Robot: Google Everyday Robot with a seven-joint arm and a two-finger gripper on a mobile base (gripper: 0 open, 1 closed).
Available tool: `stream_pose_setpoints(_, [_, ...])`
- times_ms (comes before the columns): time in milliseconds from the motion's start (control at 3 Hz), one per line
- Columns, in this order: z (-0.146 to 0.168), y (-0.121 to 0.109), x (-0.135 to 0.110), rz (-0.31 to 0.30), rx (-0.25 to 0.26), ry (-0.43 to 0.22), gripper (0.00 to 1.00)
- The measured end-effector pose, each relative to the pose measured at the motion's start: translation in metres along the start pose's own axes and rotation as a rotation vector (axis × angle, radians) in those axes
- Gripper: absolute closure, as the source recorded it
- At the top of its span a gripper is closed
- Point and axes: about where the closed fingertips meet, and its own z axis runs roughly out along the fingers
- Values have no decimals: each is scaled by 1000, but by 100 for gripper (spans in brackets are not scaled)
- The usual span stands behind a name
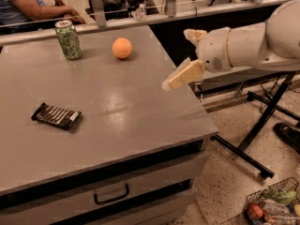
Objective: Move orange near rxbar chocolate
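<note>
Gripper (178, 60) hung right of centre over worktop (140, 125) edge, fingers apart, empty | orange (122, 48) lay upper centre, up-left of fingers | rxbar chocolate (56, 116) lay mid-left, well apart from orange.

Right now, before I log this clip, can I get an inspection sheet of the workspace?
Surface: grey table, drawers underneath.
Job's things: orange at the far side; rxbar chocolate lying flat near the front left, well apart from the orange.
Clutter: green drink can upright, left of the orange.
Gripper: gripper open and empty, above the table's right edge, not touching the orange.
Cables: thin dark ones by the stand, right of the table.
Surroundings: seated person behind the table; wire basket of goods on the floor at the right; black stand legs.
</note>
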Motion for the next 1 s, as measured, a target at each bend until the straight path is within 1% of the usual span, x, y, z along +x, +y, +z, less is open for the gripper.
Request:
stream_pose_setpoints(333, [38,-26,14,10,18,-75,0])
stream_pose_setpoints(667, [72,-48,25,22,19,-102,0])
stream_pose_setpoints(1000, [106,-68,26,60,31,-114,0])
